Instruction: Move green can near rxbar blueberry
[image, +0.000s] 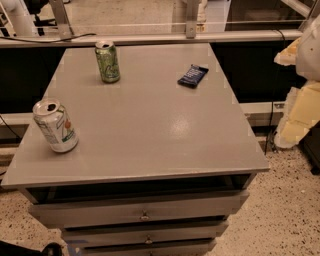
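Observation:
The green can (107, 61) stands upright at the far left of the grey table top (150, 130), with a light-green patterned body and a silver top. The rxbar blueberry (193, 75), a flat dark navy bar, lies at the far right of the table, well apart from the can. My gripper is partly in view. Its pale white and yellow fingers show at the right edge, off to the side of the table and away from both things.
A white-and-silver can (55, 125) with green and red marks stands upright near the table's left front edge. Drawers (140, 212) sit under the table front. A rail and black wall run behind the table. Speckled floor lies to the right.

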